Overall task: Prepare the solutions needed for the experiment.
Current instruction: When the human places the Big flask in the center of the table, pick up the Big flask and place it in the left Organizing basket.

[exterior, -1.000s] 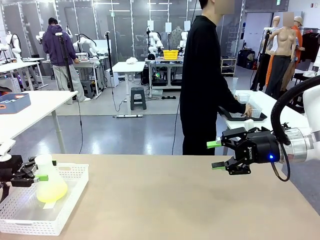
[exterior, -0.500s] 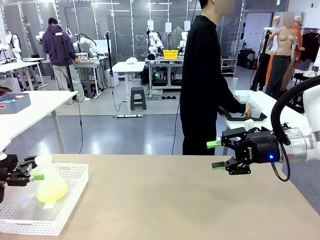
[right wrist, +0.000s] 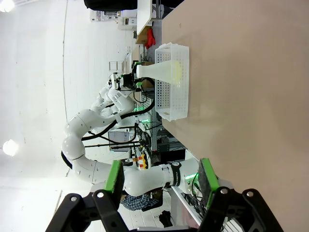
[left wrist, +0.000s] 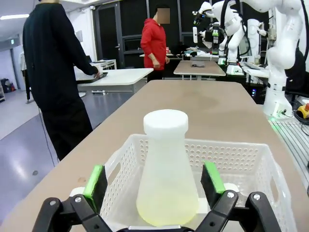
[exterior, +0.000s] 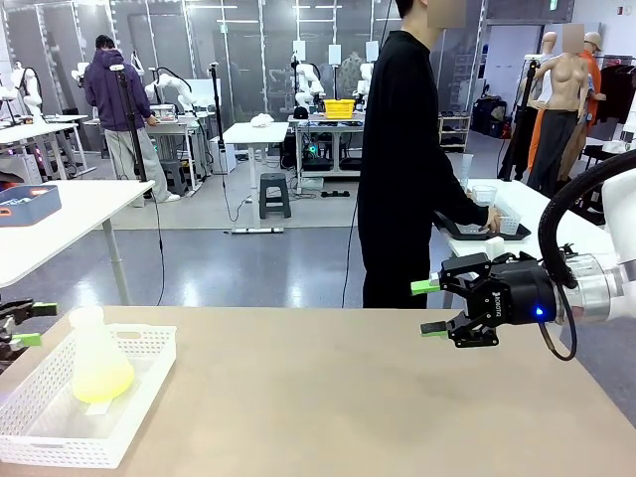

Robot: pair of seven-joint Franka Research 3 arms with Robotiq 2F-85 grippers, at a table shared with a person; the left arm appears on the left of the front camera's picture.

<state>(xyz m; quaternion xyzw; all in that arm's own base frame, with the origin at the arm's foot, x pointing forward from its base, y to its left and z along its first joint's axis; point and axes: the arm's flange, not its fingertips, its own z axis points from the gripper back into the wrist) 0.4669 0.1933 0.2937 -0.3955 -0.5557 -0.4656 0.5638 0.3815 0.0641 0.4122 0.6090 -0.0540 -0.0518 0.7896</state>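
A clear conical flask [exterior: 96, 353] with a white cap stands upright in a white perforated basket [exterior: 139, 397] at the table's left end. The solutions are a shallow pale yellow-green layer [exterior: 101, 380] in its bottom. My left gripper [exterior: 22, 323] is open at the far left edge, apart from the flask. In the left wrist view, the flask [left wrist: 166, 164] stands beyond the open left gripper [left wrist: 153, 178], and the liquid [left wrist: 166, 212] shows low in it. My right gripper [exterior: 427, 306] hangs open and empty above the table's right side. The right wrist view shows the right gripper [right wrist: 161, 176], with flask [right wrist: 161, 70] and basket [right wrist: 176, 92] far off.
A person in black [exterior: 402, 159] stands at the table's far side, turned to a side table with one hand [exterior: 492, 221] at a black tray holding clear cups. Bare tan tabletop [exterior: 328, 397] lies between the basket and my right gripper.
My left gripper has drawn back to the left, away from the flask's neck. The flask stays upright in the basket. The right arm has not moved.
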